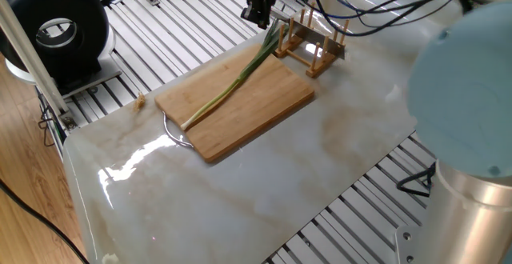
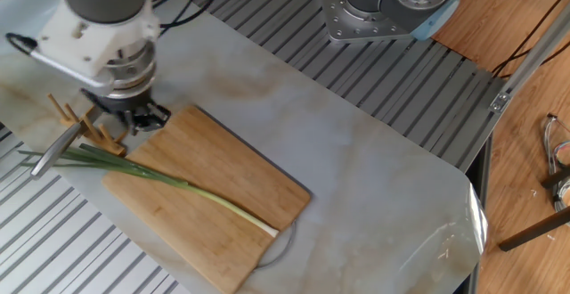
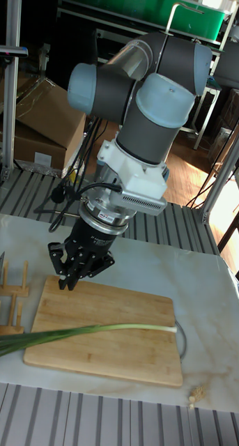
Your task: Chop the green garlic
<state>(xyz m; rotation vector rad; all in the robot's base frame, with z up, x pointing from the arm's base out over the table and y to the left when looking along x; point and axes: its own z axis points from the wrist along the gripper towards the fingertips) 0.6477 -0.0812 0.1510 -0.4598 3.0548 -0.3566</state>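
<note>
In one fixed view you are looking at the green garlic [image 1: 236, 82] lying slantwise across the bamboo cutting board [image 1: 240, 108], its leaves reaching past the far edge toward the wooden peg rack [image 1: 314, 43], while the gripper [image 1: 258, 16] is hanging above that leafy end. In the other fixed view your gripper [image 2: 142, 119] is hovering at the board's [image 2: 214, 187] corner beside the rack [image 2: 89, 120], with the garlic [image 2: 169, 181] lying untouched, white end near the handle loop. In the tall fixed view you are seeing the fingers [image 3: 64, 277] drawn close together, holding nothing, above the board's [image 3: 105, 348] rack-side end with the garlic [image 3: 98, 329] stretched along it.
</note>
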